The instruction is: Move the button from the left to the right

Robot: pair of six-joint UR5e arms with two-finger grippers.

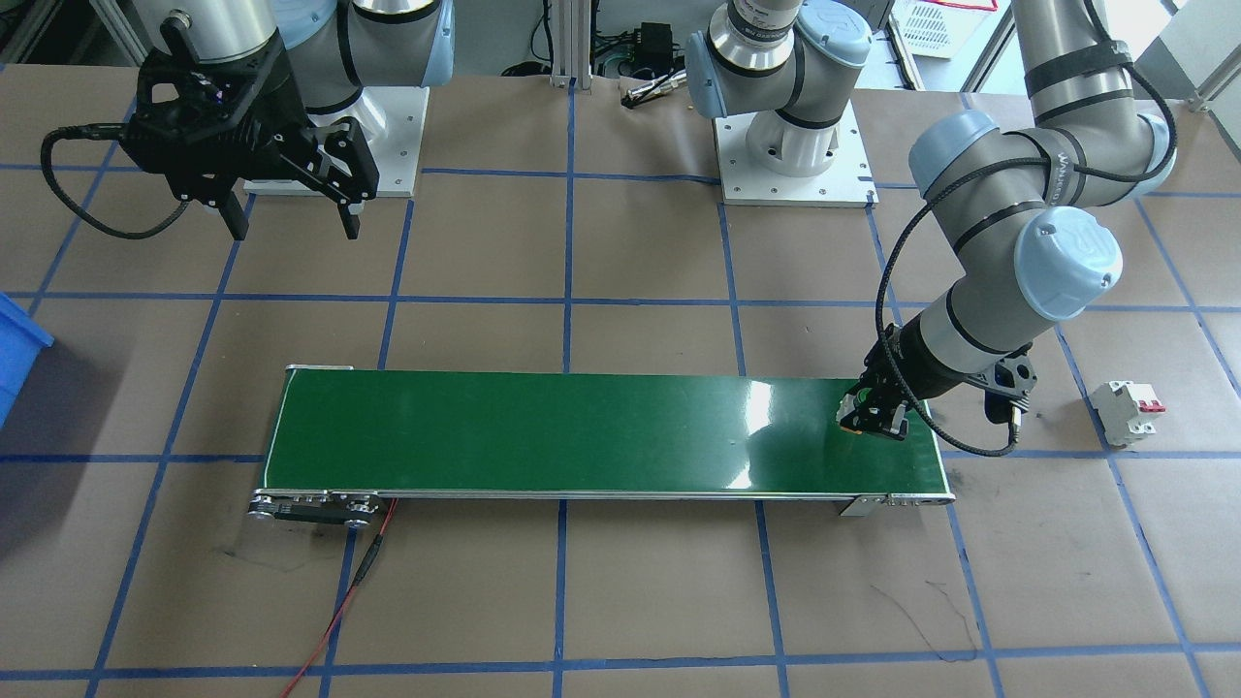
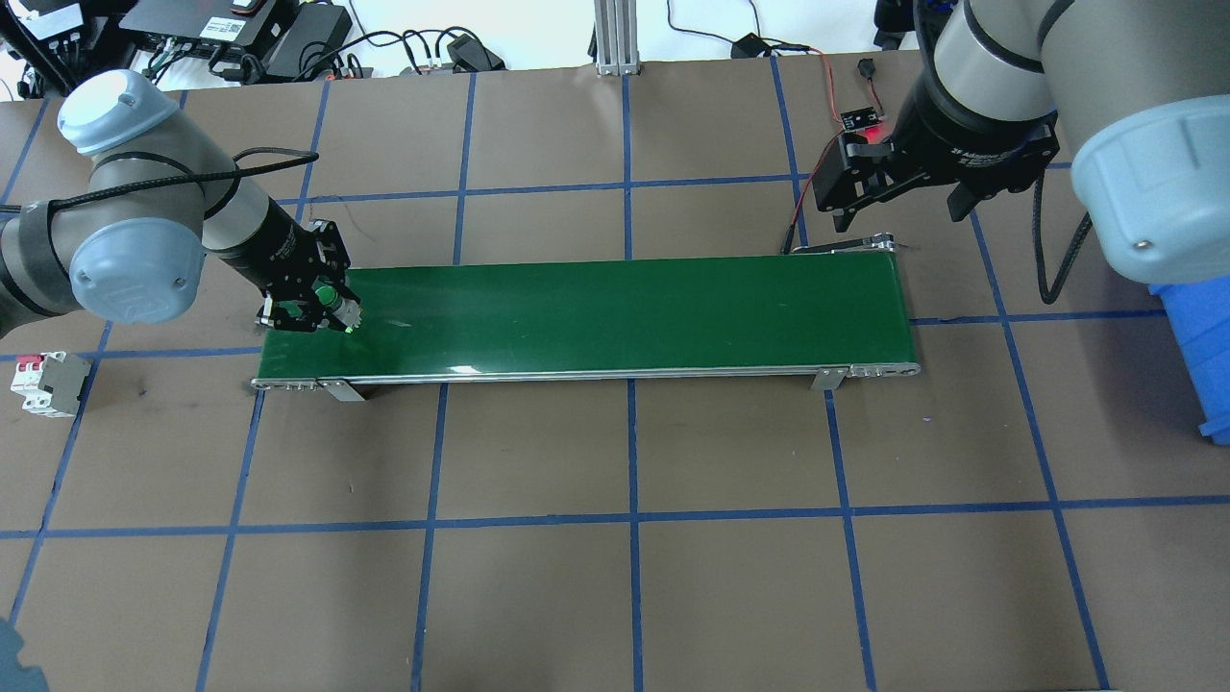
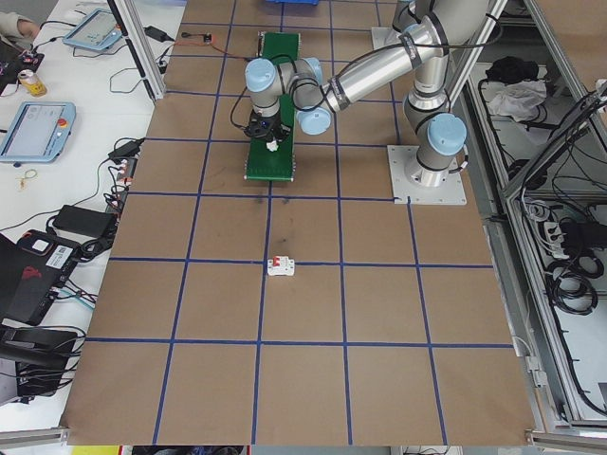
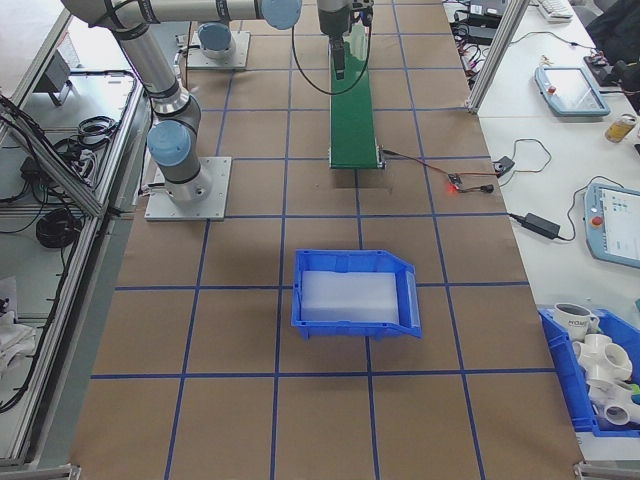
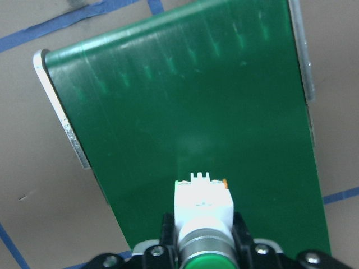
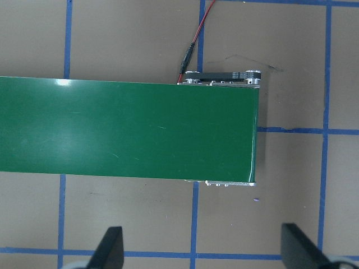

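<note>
One button (image 5: 203,208) pinched by left hand (image 2: 309,306); right hand (image 1: 291,225) spread; blue bin (image 4: 355,292) holds white block.

Belt (image 2: 615,312) glossy dark green. Button (image 5: 203,221): green cap, white body, bit of orange at base. Table (image 2: 615,538) brown w/ blue tape grid. Breaker (image 1: 1125,410) white/grey, red levers. Bin (image 4: 355,292) blue. Both grippers black.

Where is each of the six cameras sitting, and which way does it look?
Front-facing: opposite robot, looks down; left gripper at right.
Overhead: behind robot; left gripper holds button over conveyor belt.
Exterior left: table end; left arm near.
Exterior right: other end; blue bin near.
Left wrist: down at button, belt.
Right wrist: belt end; open right gripper.
All show the belt.
</note>
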